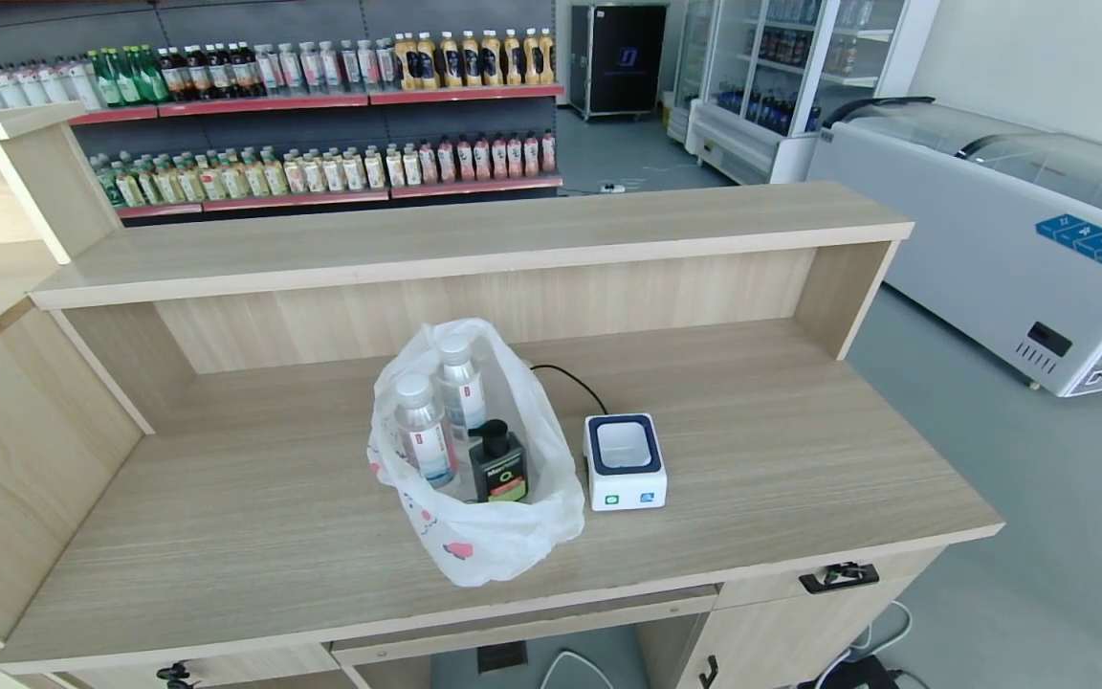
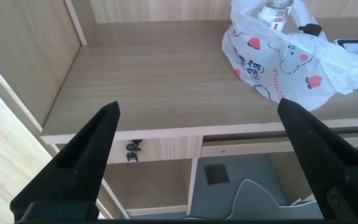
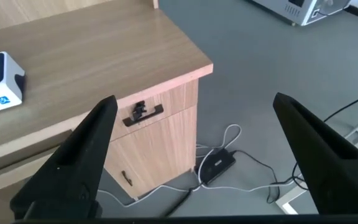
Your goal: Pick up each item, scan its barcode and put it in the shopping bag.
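On the table, two water bottles and a pump bottle are stood inside the shopping bag at 9 o'clock of the scanner, so the task is judged practically done, while the left gripper and the right gripper are seen spread wide and empty.

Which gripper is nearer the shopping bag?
Left. The left gripper hangs in front of the counter, facing the shopping bag; the right gripper is off the counter's right corner.

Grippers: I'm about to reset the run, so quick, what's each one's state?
Left gripper: open, holding nothing.
Right gripper: open, holding nothing.
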### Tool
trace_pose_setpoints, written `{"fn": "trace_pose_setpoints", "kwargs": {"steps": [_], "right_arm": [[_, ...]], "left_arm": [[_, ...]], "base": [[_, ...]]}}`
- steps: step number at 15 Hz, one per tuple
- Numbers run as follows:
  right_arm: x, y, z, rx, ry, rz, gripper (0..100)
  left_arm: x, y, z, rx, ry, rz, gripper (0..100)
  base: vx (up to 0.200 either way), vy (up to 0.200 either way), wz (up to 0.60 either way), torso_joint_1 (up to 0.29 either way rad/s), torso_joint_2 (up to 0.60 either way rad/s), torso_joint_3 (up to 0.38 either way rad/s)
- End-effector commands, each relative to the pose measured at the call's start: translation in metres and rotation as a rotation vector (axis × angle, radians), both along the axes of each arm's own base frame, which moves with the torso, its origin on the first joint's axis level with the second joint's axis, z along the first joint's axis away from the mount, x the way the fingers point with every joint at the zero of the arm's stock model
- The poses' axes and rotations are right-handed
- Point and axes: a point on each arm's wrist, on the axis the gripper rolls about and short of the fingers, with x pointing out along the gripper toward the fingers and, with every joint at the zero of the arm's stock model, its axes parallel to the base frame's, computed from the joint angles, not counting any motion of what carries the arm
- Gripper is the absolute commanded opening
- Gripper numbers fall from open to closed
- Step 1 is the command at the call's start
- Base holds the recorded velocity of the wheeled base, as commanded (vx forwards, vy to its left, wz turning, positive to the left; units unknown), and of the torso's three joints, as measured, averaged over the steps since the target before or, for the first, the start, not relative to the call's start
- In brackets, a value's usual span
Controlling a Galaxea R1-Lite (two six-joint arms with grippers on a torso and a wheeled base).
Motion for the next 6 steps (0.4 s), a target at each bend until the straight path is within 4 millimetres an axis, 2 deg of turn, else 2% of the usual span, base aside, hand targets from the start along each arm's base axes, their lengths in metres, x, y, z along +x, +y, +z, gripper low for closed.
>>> {"fn": "trace_pose_setpoints", "kwargs": {"steps": [1, 6], "right_arm": [[0.0003, 0.0, 0.0001, 0.0, 0.003, 0.001, 100], [0.0003, 0.0, 0.0, -0.001, 0.005, 0.001, 100]], "left_arm": [[0.0, 0.0, 0.0, 0.0, 0.0, 0.001, 100], [0.0, 0.0, 0.0002, 0.0, -0.001, 0.001, 100]], "base": [[0.0, 0.0, 0.0, 0.0, 0.0, 0.0], [0.0, 0.0, 0.0, 0.0, 0.0, 0.0]]}}
